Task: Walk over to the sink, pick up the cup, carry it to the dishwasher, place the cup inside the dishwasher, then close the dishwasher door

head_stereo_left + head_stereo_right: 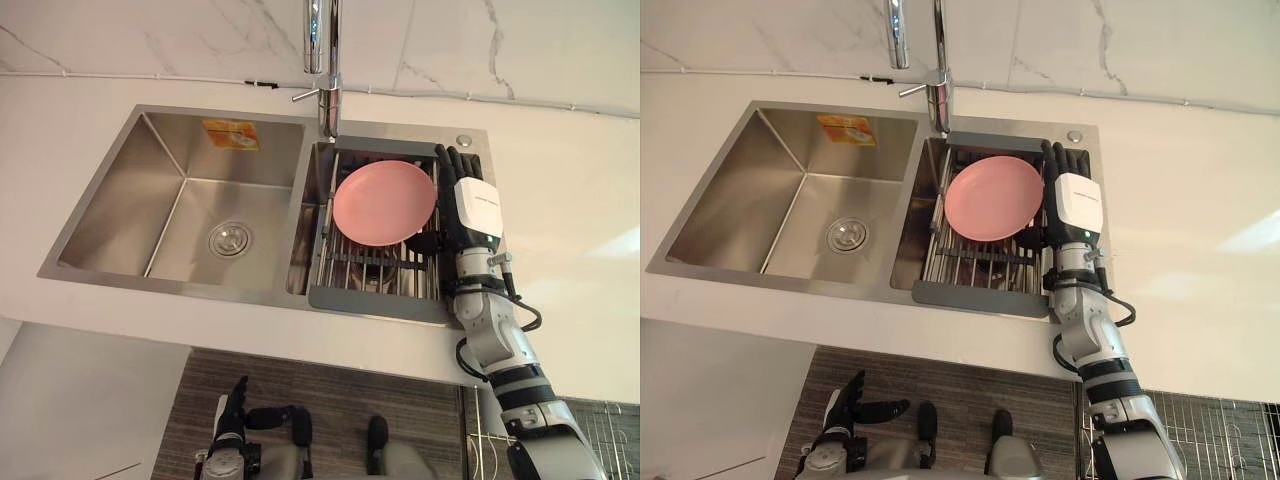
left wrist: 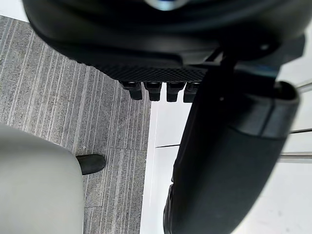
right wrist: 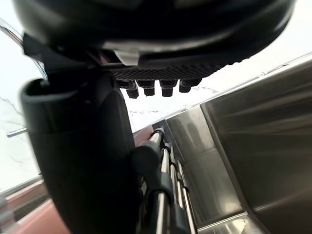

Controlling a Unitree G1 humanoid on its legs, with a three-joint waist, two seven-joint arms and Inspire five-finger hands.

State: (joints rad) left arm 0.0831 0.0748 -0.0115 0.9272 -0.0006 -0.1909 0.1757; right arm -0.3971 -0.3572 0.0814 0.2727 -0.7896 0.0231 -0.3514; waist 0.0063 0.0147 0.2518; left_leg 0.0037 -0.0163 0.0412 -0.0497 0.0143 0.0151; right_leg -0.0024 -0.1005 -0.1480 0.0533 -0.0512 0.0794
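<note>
My right hand reaches over the right side of the sink's small basin, open, fingers straight and lying along the right edge of a grey dish rack. A pink plate leans in that rack just left of the hand and hides part of it. In the right wrist view the hand holds nothing, with the rack's bars and the basin wall past the fingers. My left hand hangs low below the counter edge, open and idle.
The steel sink has a large bare left basin with a drain. A chrome tap rises behind the divider. White counter surrounds the sink. A wire basket shows at the lower right, below the counter.
</note>
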